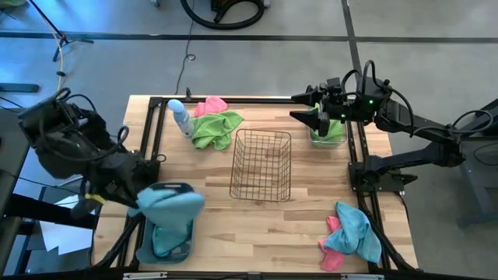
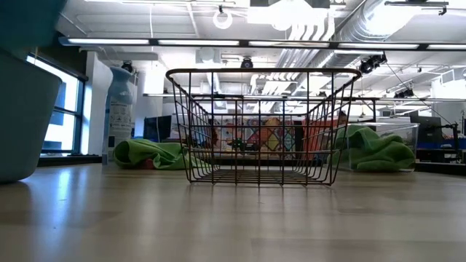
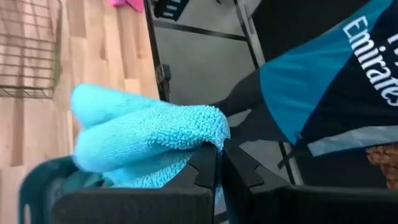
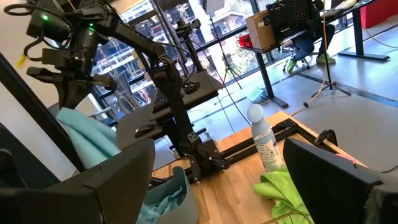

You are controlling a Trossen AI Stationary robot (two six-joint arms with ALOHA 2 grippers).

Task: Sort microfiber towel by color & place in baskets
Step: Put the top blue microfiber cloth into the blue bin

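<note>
My left gripper [image 3: 219, 163] is shut on a light-blue towel [image 1: 170, 204] above the far end of the grey-blue tub [image 1: 148, 250], which holds more blue cloth. My right gripper [image 1: 305, 107] hangs open over the table's far right, beside the clear bin [image 1: 315, 140] that contains a green towel [image 1: 333, 131]. The copper wire basket [image 1: 261, 165] stands on the middle of the table and holds nothing. A green towel [image 1: 216, 131] and a pink one [image 1: 210, 105] lie near the far edge. A blue towel [image 1: 358, 229] lies over a pink one [image 1: 333, 253] at the near right. My left gripper pinches the light-blue towel between its two fingers [image 3: 205, 168], on a bunched fold at the towel's edge [image 3: 211, 134]. The towel is lifted and bulges out past the fingertips in thick rolls. It sits over the tub's rim [image 3: 37, 180]; I cannot tell whether it touches it.
A pale blue spray bottle [image 1: 180, 118] stands upright by the far-left towels. Black frame rails run along the table's left, right and far edges. Bare wood lies between the wire basket and the near edge.
</note>
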